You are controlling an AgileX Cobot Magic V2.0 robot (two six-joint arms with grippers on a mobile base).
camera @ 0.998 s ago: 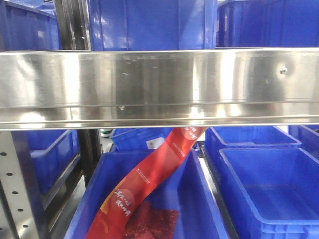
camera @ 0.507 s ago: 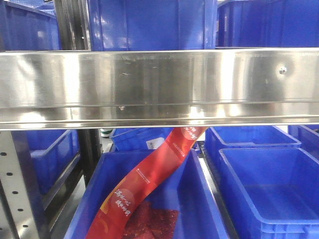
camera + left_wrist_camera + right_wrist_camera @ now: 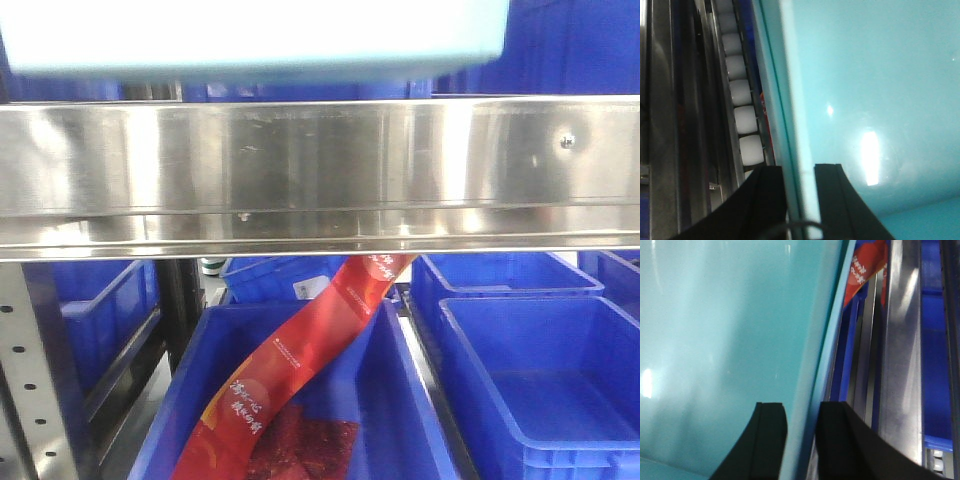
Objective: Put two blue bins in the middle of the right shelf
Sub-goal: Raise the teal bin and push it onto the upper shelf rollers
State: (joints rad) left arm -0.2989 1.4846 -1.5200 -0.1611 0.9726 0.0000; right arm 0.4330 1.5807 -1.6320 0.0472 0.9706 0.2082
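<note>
Two black end effectors, left (image 3: 800, 200) and right (image 3: 802, 440), each clamp a rim of one pale-teal, glossy plastic bin (image 3: 255, 38), held above the stainless-steel shelf rail (image 3: 320, 175); royal-blue rectangular plastic crates (image 3: 545, 385) sit below.

You've got one bin (image 3: 250, 40) across the top of the front view, blurred, reading pale teal rather than royal blue. Its wall is glossy and its rim thick. The left gripper (image 3: 800, 172) and right gripper (image 3: 801, 410) each straddle that rim, clamped on opposite sides.
</note>
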